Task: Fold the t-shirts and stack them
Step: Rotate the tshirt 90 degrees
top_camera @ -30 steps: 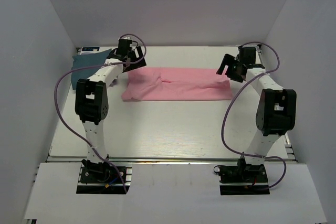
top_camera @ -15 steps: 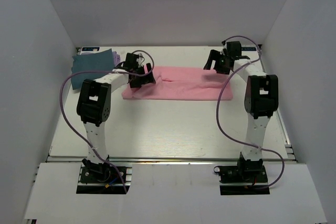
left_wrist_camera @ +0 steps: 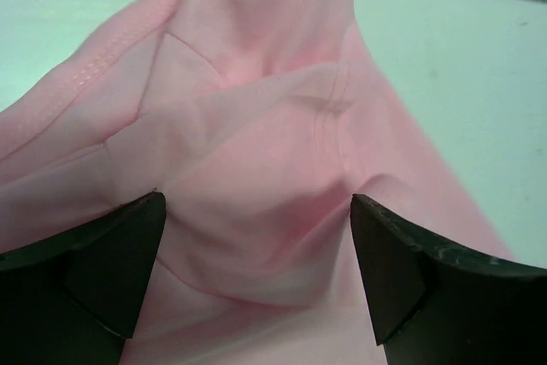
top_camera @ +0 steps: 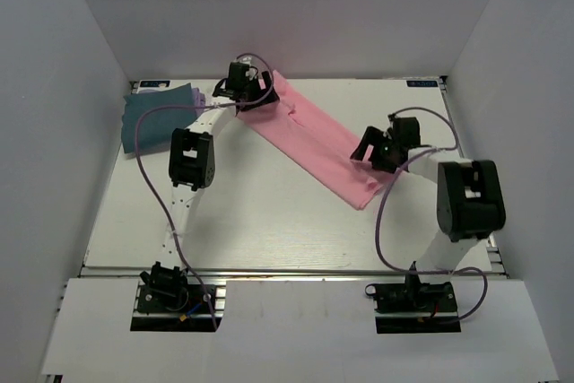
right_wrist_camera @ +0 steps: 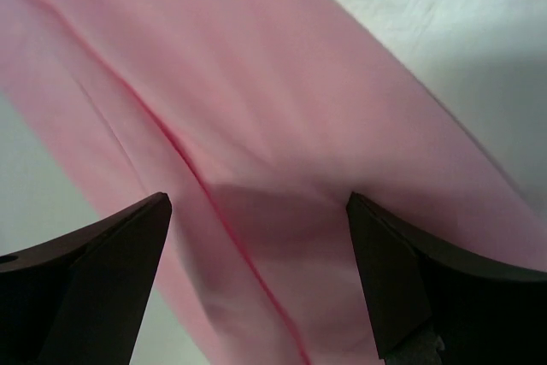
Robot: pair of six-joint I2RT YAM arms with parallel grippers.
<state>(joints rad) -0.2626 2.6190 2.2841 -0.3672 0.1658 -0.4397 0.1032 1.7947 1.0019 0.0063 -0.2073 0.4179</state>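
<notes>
The light pink t-shirt [top_camera: 309, 132] lies as a long folded strip, slanting from the back left to the near right of the table. My left gripper [top_camera: 255, 100] stands open at its far end, fingers wide apart with bunched pink cloth [left_wrist_camera: 256, 108] between them. At the near end my right gripper [top_camera: 368, 152] is open too, straddling the smooth pink cloth [right_wrist_camera: 282, 83] and its seam. The dark teal-blue t-shirt [top_camera: 154, 117] lies in the back left corner, with a sliver of pale lavender cloth [top_camera: 200, 97] at its right edge.
White walls close in the table [top_camera: 269, 221] on the left, back and right. Both arm bases [top_camera: 175, 298] sit at the near edge, and purple cables loop beside each arm. Small labels [top_camera: 152, 84] lie along the back edge.
The pink t-shirt has swung from lying crosswise to a diagonal. The left gripper moved toward the back wall; the right gripper moved nearer. Both stayed open.
</notes>
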